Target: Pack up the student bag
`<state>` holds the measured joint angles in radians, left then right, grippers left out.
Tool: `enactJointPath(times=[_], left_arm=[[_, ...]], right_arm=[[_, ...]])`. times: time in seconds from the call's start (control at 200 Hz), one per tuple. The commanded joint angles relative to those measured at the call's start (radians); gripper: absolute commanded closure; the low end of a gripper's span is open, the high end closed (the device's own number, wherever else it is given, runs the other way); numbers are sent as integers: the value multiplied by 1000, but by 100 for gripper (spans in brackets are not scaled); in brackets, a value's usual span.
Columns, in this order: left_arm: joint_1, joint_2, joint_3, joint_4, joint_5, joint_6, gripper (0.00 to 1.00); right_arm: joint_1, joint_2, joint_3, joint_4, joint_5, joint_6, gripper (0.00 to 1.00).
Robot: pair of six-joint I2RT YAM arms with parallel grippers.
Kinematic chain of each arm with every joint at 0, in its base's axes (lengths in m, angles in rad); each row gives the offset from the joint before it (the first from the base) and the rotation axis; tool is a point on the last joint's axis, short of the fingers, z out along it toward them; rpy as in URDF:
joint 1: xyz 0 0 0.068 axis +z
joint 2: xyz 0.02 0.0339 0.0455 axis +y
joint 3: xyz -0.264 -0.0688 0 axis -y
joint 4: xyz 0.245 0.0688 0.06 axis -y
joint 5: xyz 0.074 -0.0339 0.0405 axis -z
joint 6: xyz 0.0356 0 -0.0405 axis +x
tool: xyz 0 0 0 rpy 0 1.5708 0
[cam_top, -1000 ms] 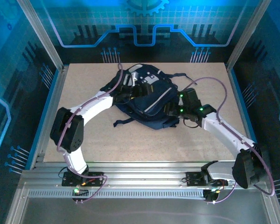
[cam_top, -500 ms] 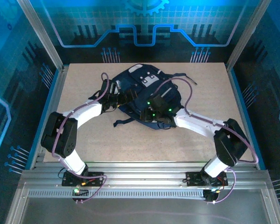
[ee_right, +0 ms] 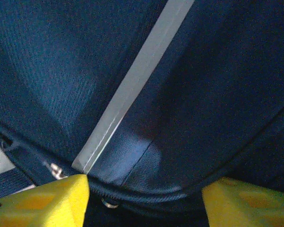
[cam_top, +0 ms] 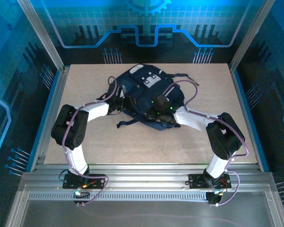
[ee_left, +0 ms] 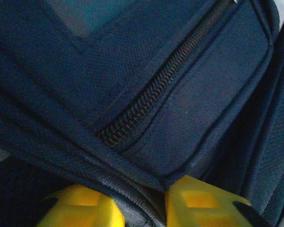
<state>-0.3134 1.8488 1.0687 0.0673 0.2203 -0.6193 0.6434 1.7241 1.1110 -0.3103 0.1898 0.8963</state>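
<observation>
The student bag (cam_top: pixel 138 90) lies flat at the back middle of the table, dark navy with white-grey patches near its top. My left gripper (cam_top: pixel 126 102) is at the bag's left side. In the left wrist view its yellow fingers (ee_left: pixel 203 205) stand close together, pinching a piped fold of the bag (ee_left: pixel 180 94) just below a dark zipper (ee_left: pixel 151 99). My right gripper (cam_top: pixel 157 113) is at the bag's near edge. Its fingers (ee_right: pixel 52 201) stand wide apart, with the bag's rounded rim (ee_right: pixel 217 85) and the end of the pale stripe (ee_right: pixel 132 90) between them.
A black strap (cam_top: pixel 127 123) trails from the bag onto the bare tabletop (cam_top: pixel 132 146) in front. Metal frame posts (cam_top: pixel 40 35) and blue walls close in the left, right and back. Both arms' cables loop above the bag.
My right arm swung left from the bag's right side to its near edge. The left gripper slid in to the bag's left side and its jaws closed on the fabric fold.
</observation>
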Motion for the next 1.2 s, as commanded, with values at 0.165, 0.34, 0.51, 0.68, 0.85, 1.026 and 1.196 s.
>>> enactJointPath(times=[0.165,0.34,0.51,0.68,0.85,1.026,1.196], left_arm=[[-132,-39,-134,103,23,-140,86],[-178,-50,-144,187,-5,-197,97],[-197,-62,-132,190,-43,-193,100],[-200,-74,-125,179,-76,-180,100],[-200,-75,-120,182,-97,-174,100],[-200,-70,-111,188,-97,-174,100],[-200,-76,-108,187,-95,-168,100]], right_arm=[[-12,-33,68,-47,44,-4,26],[8,-98,82,-175,63,-13,24],[18,-130,54,-214,89,2,16],[37,-107,130,-358,137,-55,5],[63,-145,134,-453,110,-91,1],[99,-164,121,-453,167,-73,1],[108,-68,150,-334,226,-69,1]])
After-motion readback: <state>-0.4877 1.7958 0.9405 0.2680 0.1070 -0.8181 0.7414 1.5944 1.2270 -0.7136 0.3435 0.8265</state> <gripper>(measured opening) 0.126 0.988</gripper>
